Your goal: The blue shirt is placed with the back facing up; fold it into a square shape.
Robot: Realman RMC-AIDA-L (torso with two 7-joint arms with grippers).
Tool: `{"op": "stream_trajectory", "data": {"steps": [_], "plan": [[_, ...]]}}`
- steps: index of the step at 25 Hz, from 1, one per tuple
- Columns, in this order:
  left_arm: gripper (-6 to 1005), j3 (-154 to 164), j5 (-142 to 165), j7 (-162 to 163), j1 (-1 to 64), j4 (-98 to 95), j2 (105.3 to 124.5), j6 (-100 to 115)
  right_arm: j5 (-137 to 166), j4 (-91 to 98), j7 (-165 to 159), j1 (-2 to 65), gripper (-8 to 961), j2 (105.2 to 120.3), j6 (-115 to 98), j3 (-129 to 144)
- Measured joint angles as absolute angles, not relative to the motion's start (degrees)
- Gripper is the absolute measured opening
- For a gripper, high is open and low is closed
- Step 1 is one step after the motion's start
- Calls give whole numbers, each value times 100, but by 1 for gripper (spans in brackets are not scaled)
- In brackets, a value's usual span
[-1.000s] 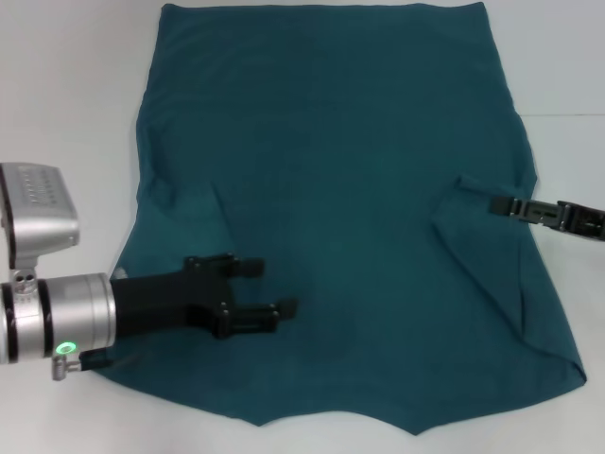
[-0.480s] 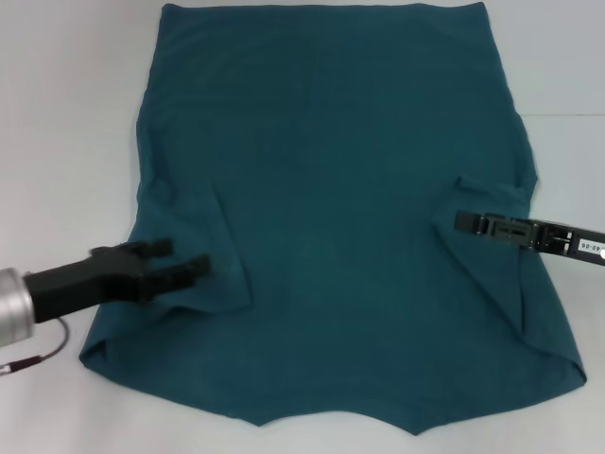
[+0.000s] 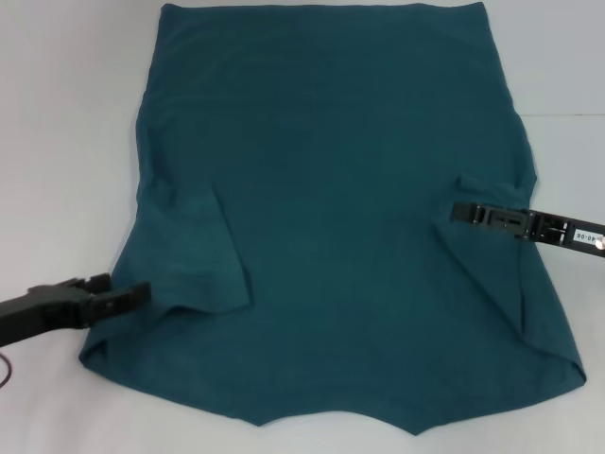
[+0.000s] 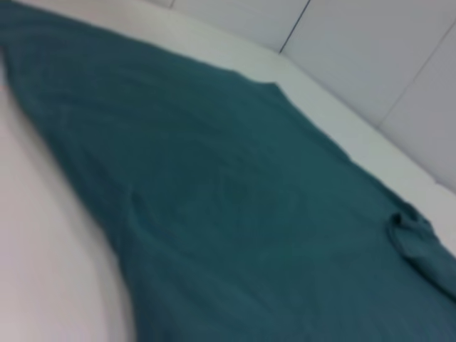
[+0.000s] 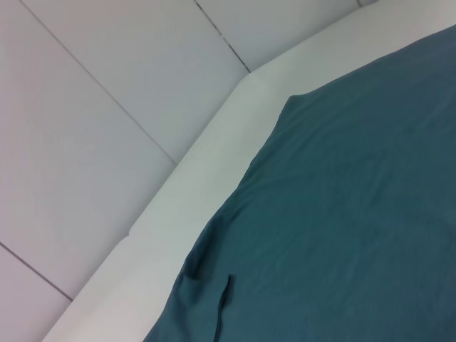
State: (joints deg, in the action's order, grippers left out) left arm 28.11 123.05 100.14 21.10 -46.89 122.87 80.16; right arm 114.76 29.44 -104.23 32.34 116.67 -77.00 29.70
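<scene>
ITEM: blue shirt [image 3: 331,218]. Lies flat on white table [image 3: 66,113], back up, hem at far edge, collar end near robot. Both short sleeves folded inward onto body: left sleeve flap [image 3: 203,260] and right sleeve flap [image 3: 482,246] each make a slanted crease.

CHANGE, vs 1 s ago: left gripper [image 3: 128,295] was well in over the cloth near the left sleeve; now pulled back to the shirt's left edge, tips just over the border, arm mostly out of view. Fingers look open w/ nothing in them; sleeve flap sits where it was dropped. Right gripper [image 3: 468,214] has moved inward along the right sleeve fold, well above the cloth; seen edge-on, so can't tell if it is released or clenched, nor if it pinches cloth.

MEANING (judgement): sleeve-tuck step looks done on left, finishing on right. Outline is now roughly a tapered rectangle, not a square; lengthwise folds remain.

EDGES: far hem straight, close to table's far side. Left & right side edges slightly wavy. Near edge uneven, w/ points at collar end, close to bottom of head view.

ROOM: bare table wide on left, narrower on right. Centre of shirt unobstructed. Wrist views show cloth, table rim and wall panels only.
</scene>
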Motion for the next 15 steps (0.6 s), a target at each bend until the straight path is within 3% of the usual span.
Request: {"op": "stream_trajectory", "data": {"steps": [15], "plan": [[850, 2751, 12873, 10399, 1820, -5136, 12331, 8173, 11403, 2982, -10424, 3243, 911, 11658, -7687, 2970]]}}
